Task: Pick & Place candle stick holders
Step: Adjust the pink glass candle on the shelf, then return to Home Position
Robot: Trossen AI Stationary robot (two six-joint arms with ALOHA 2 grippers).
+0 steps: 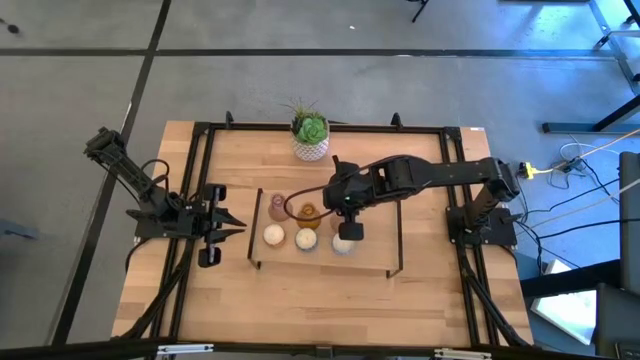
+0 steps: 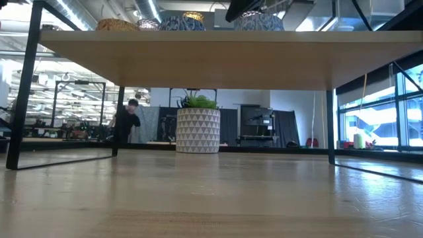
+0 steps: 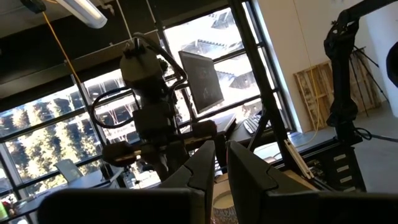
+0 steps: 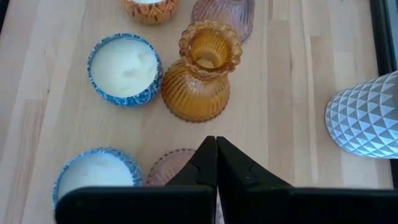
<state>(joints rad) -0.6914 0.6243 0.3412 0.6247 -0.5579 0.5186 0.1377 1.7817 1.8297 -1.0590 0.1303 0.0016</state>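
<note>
A low shelf (image 1: 375,255) stands mid-table, and the candle stick holders rest on its top. In the right wrist view I see an amber vase-like holder (image 4: 202,71), one pink holder (image 4: 224,12) beyond it, and another pink holder (image 4: 168,169) just under my fingers. Two cream-filled, blue-walled ones (image 4: 124,68) (image 4: 96,174) and a woven-looking one (image 4: 149,7) sit nearby. My right gripper (image 4: 216,163) (image 1: 345,212) is shut and points steeply down over the nearer pink holder. My left gripper (image 1: 238,222) (image 3: 221,165) is shut, off the shelf's left end, and holds nothing. My right gripper's shut fingers (image 4: 202,165) come from above, slanting down, over the nearer pink holder's rim (image 4: 163,167). The fingers hide that spot, so I cannot tell whether they touch it. The holder stands upright on the shelf top.
A white patterned pot with a green plant (image 1: 311,135) (image 4: 364,118) (image 2: 197,129) stands on the table behind the shelf. The shelf's black legs (image 1: 401,235) and the table's black frame (image 1: 195,170) border the work area. Bare wood (image 1: 300,305) lies toward the near edge.
</note>
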